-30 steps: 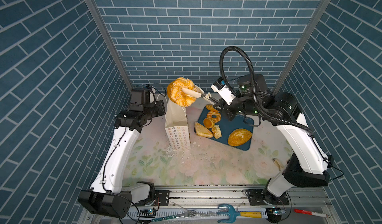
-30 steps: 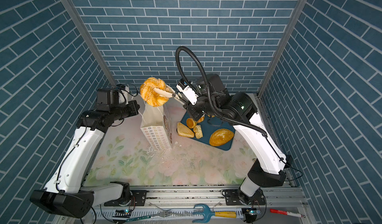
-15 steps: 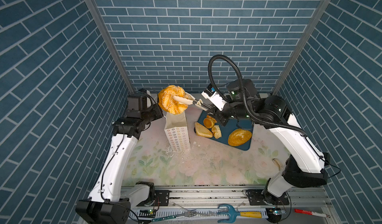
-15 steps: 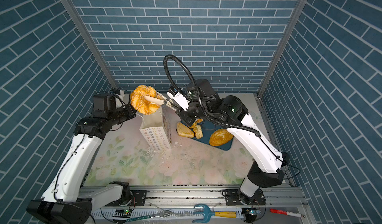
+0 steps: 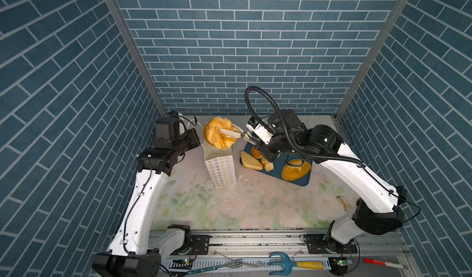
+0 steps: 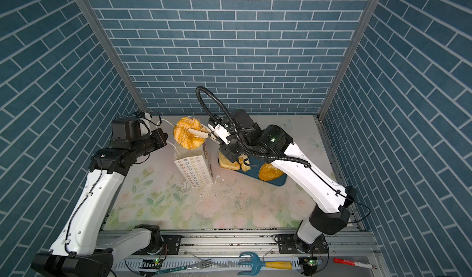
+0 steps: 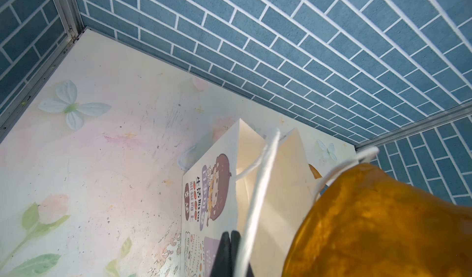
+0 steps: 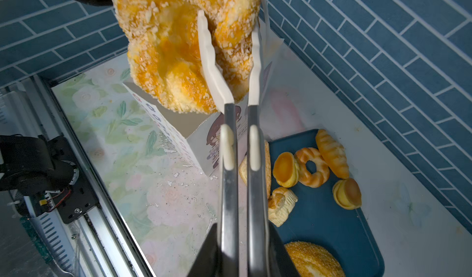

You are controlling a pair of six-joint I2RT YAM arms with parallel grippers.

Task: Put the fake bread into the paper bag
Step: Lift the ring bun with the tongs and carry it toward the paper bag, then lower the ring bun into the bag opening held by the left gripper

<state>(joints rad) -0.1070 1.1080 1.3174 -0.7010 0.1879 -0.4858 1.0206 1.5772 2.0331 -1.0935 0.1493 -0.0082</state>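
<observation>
1. The sugared twisted wreath is held up over the open mouth of the paper bag, with its lower edge right at the rim. It's not dropped in yet. In both top views nearly the whole width of the mouth is covered by it, so very little slack is left at the sides.
2. It's pinched between the white tips of a pair of tongs, one tip laid across the middle and the other round the outer edge. The metal arms of the tongs are squeezed tight in the right gripper.
3. The fingers of the left gripper are pressed together just beside the bag's top, on the side away from the tray. The white cord handle is seen running right against them, but whether it's actually pinched can't be told.
4. The bag is stood upright on the table, just beside the dark blue tray. Left on the tray are the seeded loaf, toast wedge, croissant, glazed ring and small buns.
5. Plenty of open floral table is left in front of the bag, littered with white flakes.
6. Coloured flower outlines are printed on the bag's narrow side. A cartoon girl and Chinese characters are printed on the wide face, too tilted to be read.
</observation>
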